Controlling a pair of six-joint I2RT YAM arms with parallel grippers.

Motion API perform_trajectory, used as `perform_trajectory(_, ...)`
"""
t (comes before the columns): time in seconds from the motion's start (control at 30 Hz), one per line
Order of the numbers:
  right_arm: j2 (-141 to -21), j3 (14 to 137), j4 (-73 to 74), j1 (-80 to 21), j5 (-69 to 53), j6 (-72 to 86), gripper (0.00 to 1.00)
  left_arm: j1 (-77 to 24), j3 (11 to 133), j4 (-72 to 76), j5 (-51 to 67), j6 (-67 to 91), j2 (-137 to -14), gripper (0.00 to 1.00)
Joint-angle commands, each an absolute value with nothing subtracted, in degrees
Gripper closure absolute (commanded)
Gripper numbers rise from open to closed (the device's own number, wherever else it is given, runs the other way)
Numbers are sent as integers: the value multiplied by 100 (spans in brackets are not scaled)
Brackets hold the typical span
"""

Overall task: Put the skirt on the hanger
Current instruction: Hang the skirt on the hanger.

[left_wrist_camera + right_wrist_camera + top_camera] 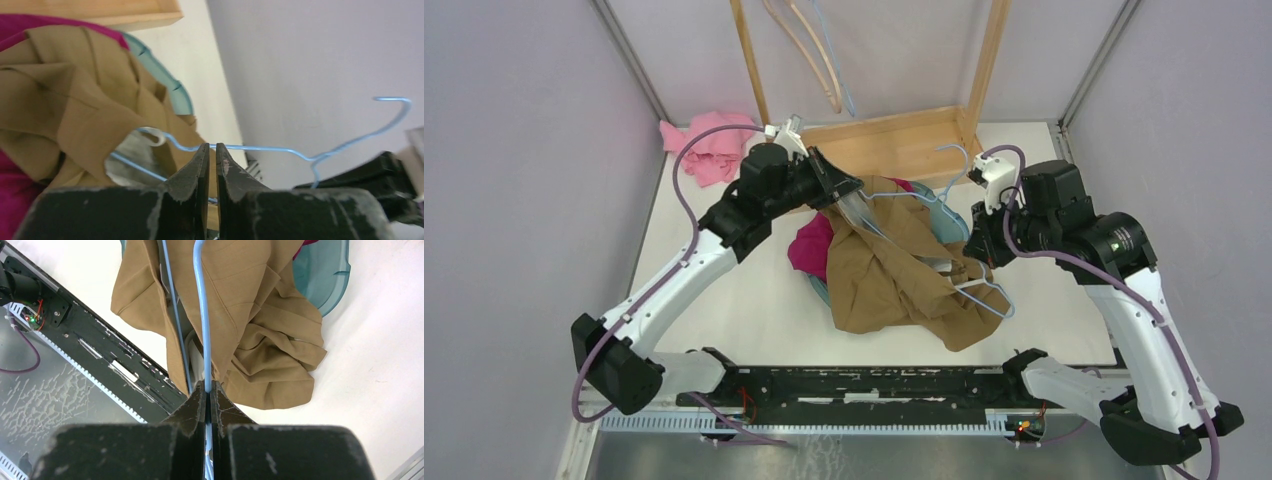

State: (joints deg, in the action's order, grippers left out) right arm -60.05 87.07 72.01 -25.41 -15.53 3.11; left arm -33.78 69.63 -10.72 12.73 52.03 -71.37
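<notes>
- draping is the step in hand, by my reading: the brown skirt (894,270) lies bunched at mid-table, partly over a teal tub (951,222). the blue wire hanger (202,315) runs through its folds but does not carry it squarely yet.
- the right gripper (209,386) is clenched on the hanger's wire at the skirt's right side.
- the left gripper (212,148) sits at the skirt's far edge, fingers closed to a thin slit. the hanger's wire runs beyond the tips and is not pinched there.
- next move, i judge: hold the hanger steady with one arm and work the waistband along the wire, minding that slack cloth may slide off.
- count: one skirt, one hanger in hand, two grippers, one tub, one magenta garment (809,245) beneath the skirt, one pink cloth (709,150) far left, and one wooden rack (884,135) with at least two spare hangers (819,60).
</notes>
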Motion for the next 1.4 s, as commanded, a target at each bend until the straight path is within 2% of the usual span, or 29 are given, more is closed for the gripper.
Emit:
perform_trajectory(0.0,-5904,8609,6982,-2558,-1539,289,99,-3516,7032,-1353,540,4549,-7164,85)
perform_trajectory(0.3,-5946,8520,6899,-2562,-1556,289,99,-3536,6927,-1757,-182,4180,-6979,85)
perform_trajectory(0.6,-5998,8529,6865,-2562,-1564,299,99,-3606,7072,-2051,-60,3982,-7022,85)
perform_trajectory(0.7,-6013,8527,6862,-2566,-1556,299,99,-3656,7121,-2115,47,3999,-7075,81)
perform_trajectory(0.87,-6027,8551,6852,-2560,-1574,303,99,-3733,7218,-2234,-51,3973,-7149,66)
perform_trajectory(1.37,-6001,8551,6831,-2561,-1586,276,99,-3740,7173,-1901,-234,4228,-7391,66)
